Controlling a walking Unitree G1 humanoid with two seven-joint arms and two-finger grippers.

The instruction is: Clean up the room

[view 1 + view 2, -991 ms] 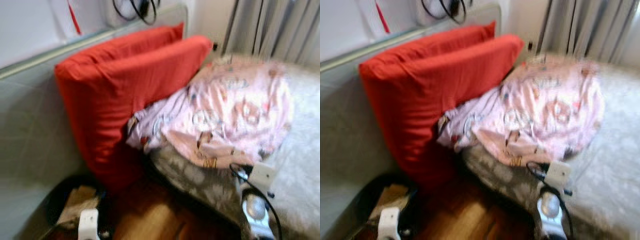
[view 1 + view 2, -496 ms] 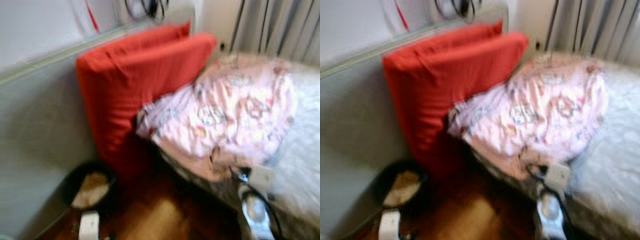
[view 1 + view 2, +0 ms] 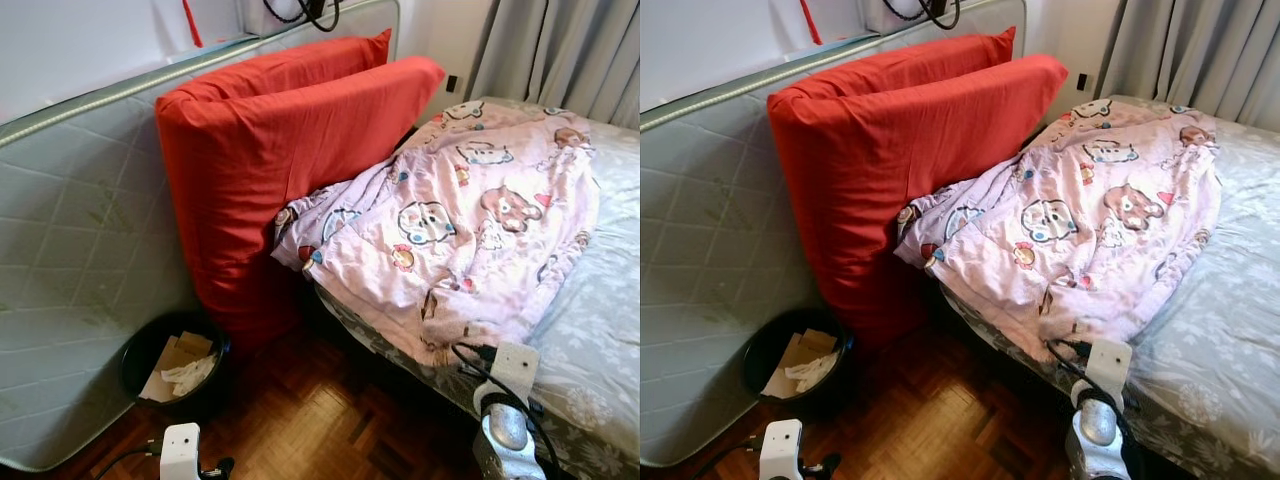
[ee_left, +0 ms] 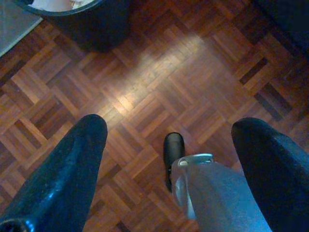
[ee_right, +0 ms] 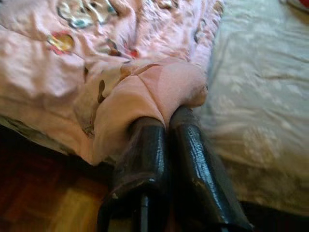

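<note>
Quick count for you: one big red fabric cushion (image 3: 270, 170), folded double. One pink cartoon-print blanket (image 3: 470, 230) on one bed with a grey patterned sheet (image 3: 1230, 330). One quilted pale mattress (image 3: 70, 270) standing on its side. One round black waste bin (image 3: 172, 362) on the parquet floor (image 4: 159, 82), with a few bits of paper inside, too jumbled to count. And you've got two tools: the left tool (image 4: 169, 145) and the right tool (image 5: 166, 121).
</note>
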